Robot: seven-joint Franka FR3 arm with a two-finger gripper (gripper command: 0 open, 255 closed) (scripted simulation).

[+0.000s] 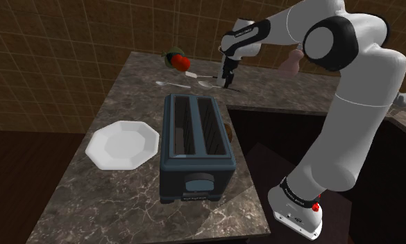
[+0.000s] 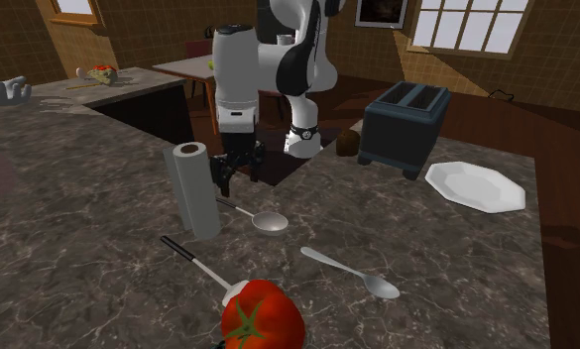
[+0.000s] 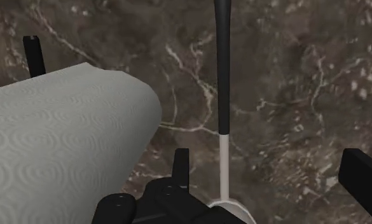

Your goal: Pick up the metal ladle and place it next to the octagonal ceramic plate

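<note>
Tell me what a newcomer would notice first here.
A bright red tomato sits in the second exterior view's foreground. Behind it, the open black gripper hangs over the ladle beside an upright paper towel roll. The white octagonal plate lies at that view's right, by the toaster.

White Franka arm (image 1: 354, 104), built of rounded tubular links with dark joints. A black disc caps the big joint (image 1: 326, 38). Black bands with small white lettering ring the wrist link (image 1: 248, 31) and base collar (image 1: 296, 194). A red knob (image 1: 316, 206) sits at the collar's four o'clock. The gripper (image 1: 227, 84) is all black.
</note>
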